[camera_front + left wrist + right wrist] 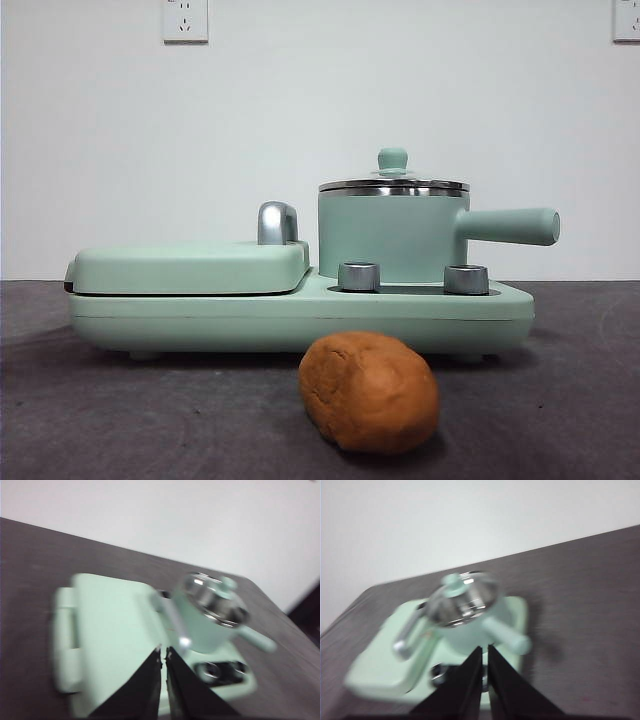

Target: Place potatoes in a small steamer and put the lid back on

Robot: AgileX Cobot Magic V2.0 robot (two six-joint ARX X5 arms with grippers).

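Observation:
The orange-brown potato (369,392) lies on the dark table in front of the appliance, near the camera. The small steamer (392,238) is a mint-green pot standing on the appliance's right side, its straight handle (510,226) pointing right. The glass lid (393,183) with its mint-green knob (392,158) sits on the pot. Both wrist views are blurred. My left gripper (163,652) is shut and empty, high in front of the griddle side, with the steamer (210,615) beyond it. My right gripper (485,651) is shut and empty, high in front of the steamer (470,615). Neither gripper shows in the front view.
The flat mint-green griddle cover (190,267) with a chrome handle (276,223) fills the appliance's left side. Two steel dials (359,276) (466,279) stand on the base in front of the pot. A white wall with sockets (185,20) is behind.

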